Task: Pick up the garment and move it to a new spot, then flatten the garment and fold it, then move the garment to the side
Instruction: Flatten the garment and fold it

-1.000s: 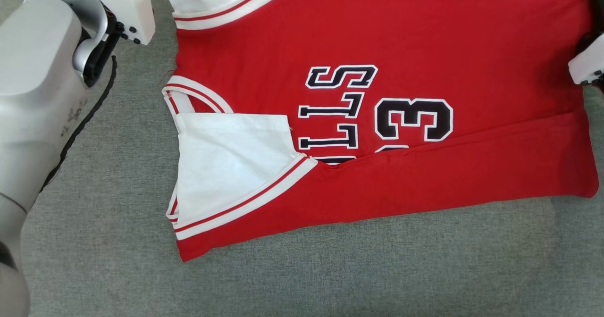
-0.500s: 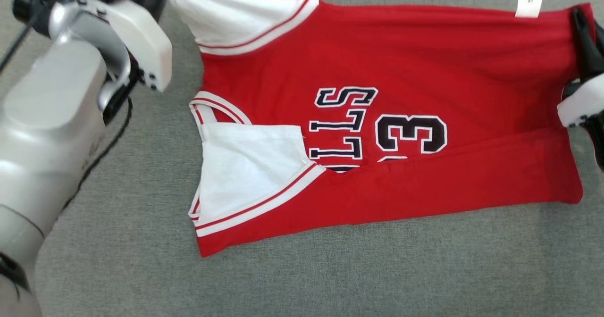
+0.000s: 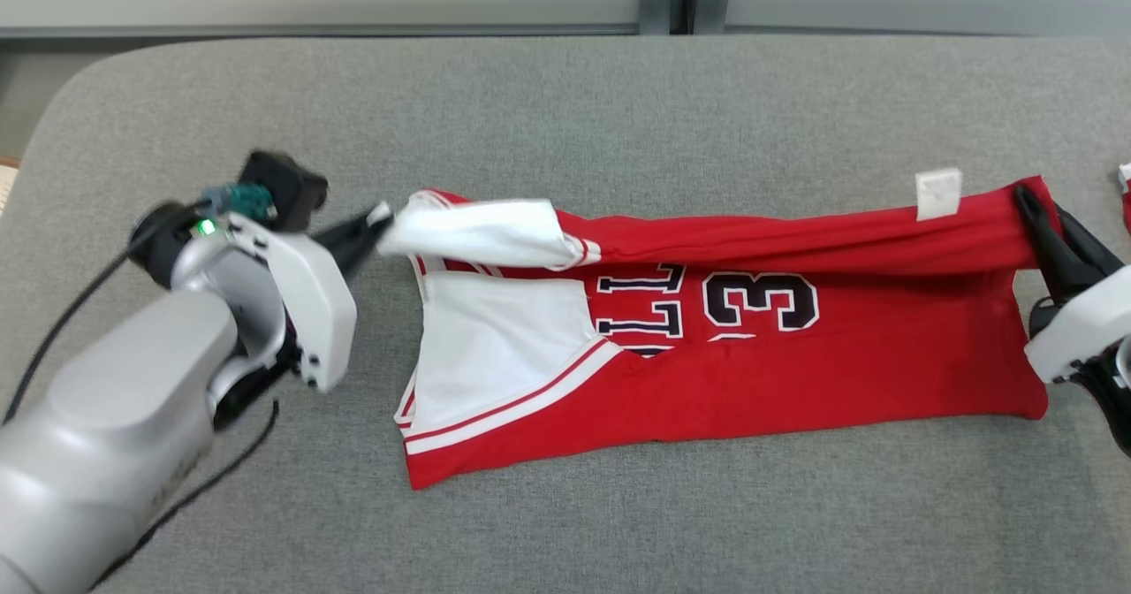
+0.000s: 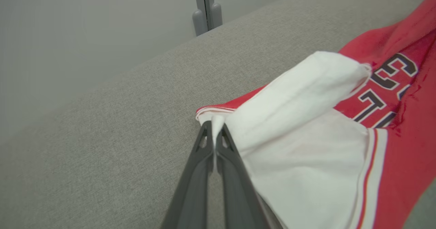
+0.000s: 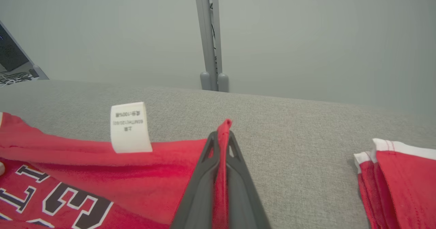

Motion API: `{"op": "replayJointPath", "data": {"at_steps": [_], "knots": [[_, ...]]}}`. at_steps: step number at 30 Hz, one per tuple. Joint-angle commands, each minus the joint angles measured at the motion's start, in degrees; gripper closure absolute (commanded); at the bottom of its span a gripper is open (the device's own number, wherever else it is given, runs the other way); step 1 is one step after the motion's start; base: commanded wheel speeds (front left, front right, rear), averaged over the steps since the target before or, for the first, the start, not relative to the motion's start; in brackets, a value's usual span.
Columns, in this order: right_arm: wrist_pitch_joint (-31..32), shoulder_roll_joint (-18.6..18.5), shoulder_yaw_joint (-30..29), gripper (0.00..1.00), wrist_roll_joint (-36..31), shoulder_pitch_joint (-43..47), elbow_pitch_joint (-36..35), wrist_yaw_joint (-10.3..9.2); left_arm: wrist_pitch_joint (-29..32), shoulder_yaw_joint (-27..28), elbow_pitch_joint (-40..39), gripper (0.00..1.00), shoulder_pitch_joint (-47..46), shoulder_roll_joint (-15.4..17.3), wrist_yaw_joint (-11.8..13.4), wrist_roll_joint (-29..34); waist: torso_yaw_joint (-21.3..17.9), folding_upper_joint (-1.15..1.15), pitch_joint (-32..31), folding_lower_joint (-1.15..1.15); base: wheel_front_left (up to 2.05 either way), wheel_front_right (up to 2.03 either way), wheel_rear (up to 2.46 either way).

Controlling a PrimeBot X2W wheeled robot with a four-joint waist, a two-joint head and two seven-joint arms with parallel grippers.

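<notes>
A red basketball jersey point(image 3: 839, 373) with white trim, dark letters and a number ending in 3 lies across the grey surface, its near long edge folded over. My left gripper point(image 3: 375, 220) is shut on the white shoulder end point(image 4: 293, 96), holding it lifted above the cloth. At the far right my right gripper point(image 3: 1025, 201) is shut on the red hem corner point(image 5: 223, 133), also raised. The far long edge hangs taut between the two grippers, with a white care label point(image 3: 937, 193) point(image 5: 130, 126) standing up near the right end.
The grey padded surface point(image 3: 618, 108) extends well beyond the jersey toward a pale wall and a grey post point(image 5: 211, 34). Another red and white garment point(image 5: 402, 174) lies at the right edge, close to my right gripper. A black cable point(image 3: 53, 346) trails by my left arm.
The head camera has tilted up and pulled back, so the far edge of the surface now shows. Both grippers have lifted the jersey's far edge and brought it nearer, over the letters.
</notes>
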Motion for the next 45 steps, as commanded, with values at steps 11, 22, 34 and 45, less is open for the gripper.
{"op": "replayJointPath", "data": {"at_steps": [11,22,34,45], "knots": [[5.1,-7.8,6.5,1.0,6.7,5.6,-6.4,-0.12,8.5,-1.7,-17.1,1.0,8.3,7.9,3.1,-1.3,-0.1,0.0,-1.8,0.0,0.0,0.0,0.0],[9.0,-10.5,10.4,1.0,12.4,8.3,-8.4,-0.12,15.4,-2.1,-26.4,1.0,11.7,11.3,3.9,-5.0,-1.0,0.0,-1.9,0.0,0.0,0.0,0.0],[10.5,-11.6,11.5,0.0,15.0,7.7,-4.7,-0.12,19.9,-2.6,-27.3,0.0,13.5,13.5,4.1,-3.7,-1.4,0.0,-2.7,0.0,0.0,0.0,0.0],[-0.4,-8.4,5.7,0.0,12.7,4.7,2.0,-0.11,7.4,4.7,-26.0,0.0,13.8,11.4,9.0,-4.9,-0.7,0.0,-3.3,0.0,0.0,0.0,0.0]]}}
